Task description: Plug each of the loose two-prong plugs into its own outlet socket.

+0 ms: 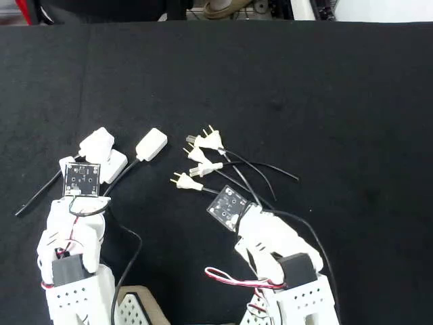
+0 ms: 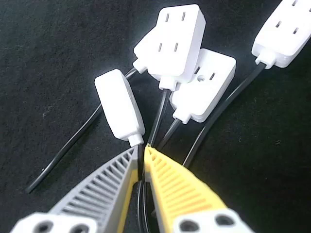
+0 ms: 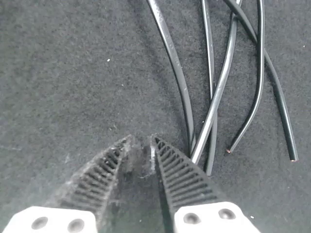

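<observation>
- The black table (image 1: pixel 325 101) fills most of my overhead view. All the hardware is gathered in the half nearest the arms.
- The left arm (image 1: pixel 71 237) sits at the near left. The grey and yellow fingers of the left gripper (image 2: pixel 141 149) are drawn together just above a black socket cord (image 2: pixel 142 179), right where it leaves the side-lying socket (image 2: pixel 119 107).
- The right arm (image 1: pixel 277 240) sits at the near right. The right gripper (image 3: pixel 142 141) is low over bare cloth, with its fingers a little apart and nothing between them.
- The white outlet sockets (image 1: pixel 97 144) cluster just past the left gripper, two of them face up with their slots showing. The outer socket (image 1: pixel 151 144) lies a little apart, on the side toward the plugs.
- Five loose plugs (image 1: pixel 213 140) lie bunched in the middle, between the two arms and near the right gripper (none is seated in a socket).
- The plug cords (image 3: pixel 214 97) cross one another and pass just beside one right finger.
</observation>
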You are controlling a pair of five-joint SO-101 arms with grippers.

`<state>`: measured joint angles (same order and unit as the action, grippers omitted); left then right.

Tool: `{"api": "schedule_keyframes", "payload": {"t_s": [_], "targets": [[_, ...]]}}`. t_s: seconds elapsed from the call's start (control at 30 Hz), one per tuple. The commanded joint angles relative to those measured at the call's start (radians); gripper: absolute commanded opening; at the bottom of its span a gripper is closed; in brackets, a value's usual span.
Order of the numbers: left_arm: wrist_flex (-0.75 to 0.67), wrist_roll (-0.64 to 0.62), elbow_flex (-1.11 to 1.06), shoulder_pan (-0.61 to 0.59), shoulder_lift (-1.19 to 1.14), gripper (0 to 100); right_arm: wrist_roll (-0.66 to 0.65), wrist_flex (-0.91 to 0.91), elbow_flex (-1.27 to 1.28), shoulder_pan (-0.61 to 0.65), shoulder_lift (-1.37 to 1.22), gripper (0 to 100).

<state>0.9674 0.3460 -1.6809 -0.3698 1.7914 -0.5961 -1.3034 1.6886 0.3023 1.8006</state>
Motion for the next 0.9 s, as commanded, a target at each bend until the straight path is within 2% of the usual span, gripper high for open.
{"api": "schedule_keyframes", "payload": {"t_s": [0.0, 0.87], "targets": [[0.012, -0.006, -0.019, -0.007, 0.009, 4, 0.0, -0.006, -0.002, 0.012, 0.065, 5.4], [0.012, -0.006, -0.019, -0.007, 0.009, 4, 0.005, -0.006, -0.002, 0.043, 0.065, 5.4]]}}
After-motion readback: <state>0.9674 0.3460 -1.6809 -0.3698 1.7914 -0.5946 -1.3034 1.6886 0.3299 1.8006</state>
